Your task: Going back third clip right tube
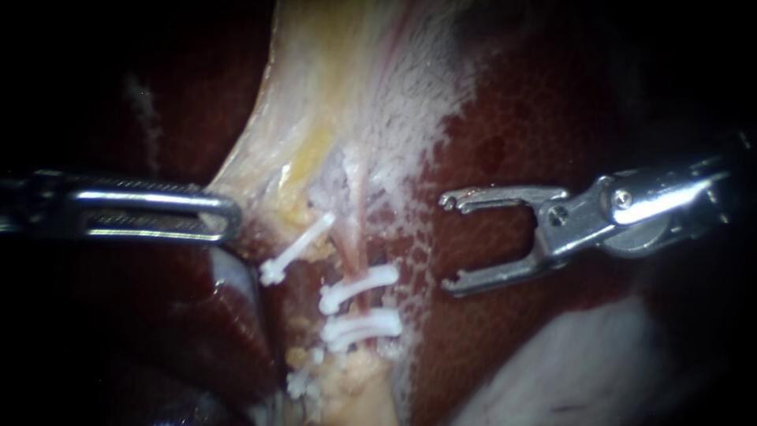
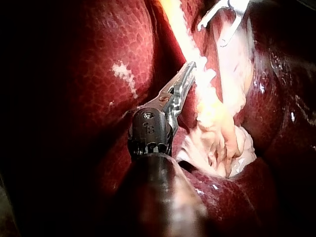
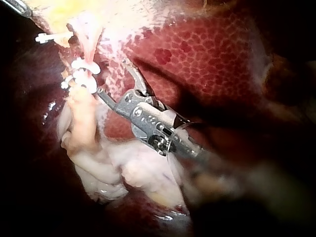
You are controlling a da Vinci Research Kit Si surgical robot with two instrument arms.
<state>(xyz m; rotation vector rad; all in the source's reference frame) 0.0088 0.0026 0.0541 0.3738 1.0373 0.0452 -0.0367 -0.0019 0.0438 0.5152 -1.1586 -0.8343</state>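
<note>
Two instruments flank the tubes. At left, our left instrument [image 1: 229,214] has its jaws closed on the edge of the pale tissue [image 1: 315,102]. At centre, the right tube [image 1: 356,233] runs up and down, crossed by two white clips [image 1: 361,322]. Near them on the right, our right instrument [image 1: 451,243] points its jaws toward them, spread wide and empty.

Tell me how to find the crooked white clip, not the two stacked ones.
Find the pale tissue band running down the middle of the dark red liver. Low on it, an upper clip and a lower clip lie stacked, nearly level. The crooked clip sits apart from them, nearer the left instrument, and it alone slants steeply.
</note>
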